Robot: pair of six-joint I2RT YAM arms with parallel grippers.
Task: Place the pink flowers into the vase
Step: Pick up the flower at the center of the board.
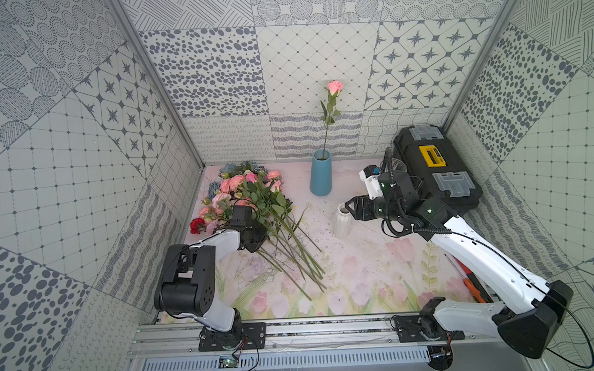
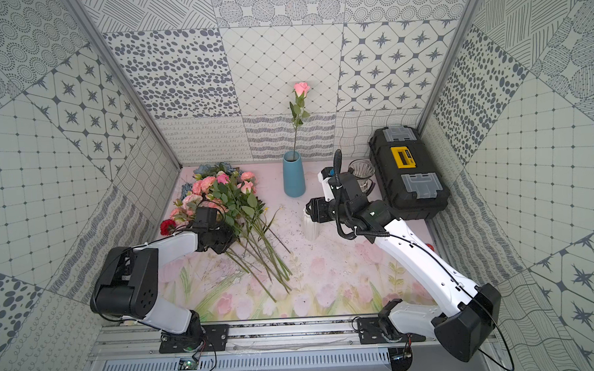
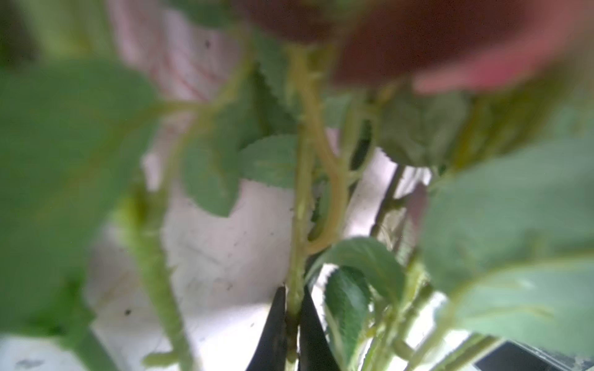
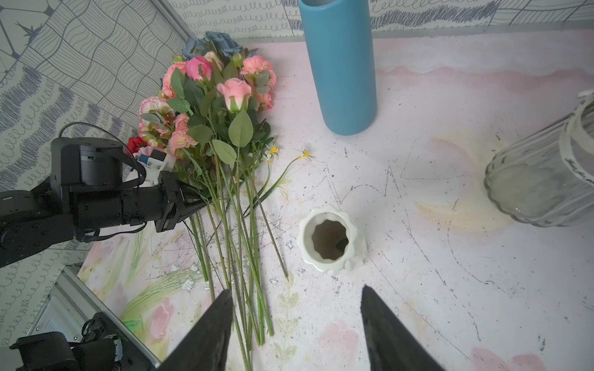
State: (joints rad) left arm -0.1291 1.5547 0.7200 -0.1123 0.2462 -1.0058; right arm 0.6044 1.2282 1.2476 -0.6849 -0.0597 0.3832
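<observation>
The pink flowers lie in a bunch at the table's left, blooms toward the back wall and stems fanned toward the front. One pink rose stands upright in the tall blue vase at the back centre. My left gripper reaches into the bunch from the left and is shut on one thin green stem; leaves hide much of that view. My right gripper hangs open and holds nothing, high above the table, well short of a small white vase.
A black toolbox fills the back right corner, with a clear glass vase beside it. A red bloom and blue-grey flowers lie at the edges of the bunch. An orange-handled tool lies under the right arm.
</observation>
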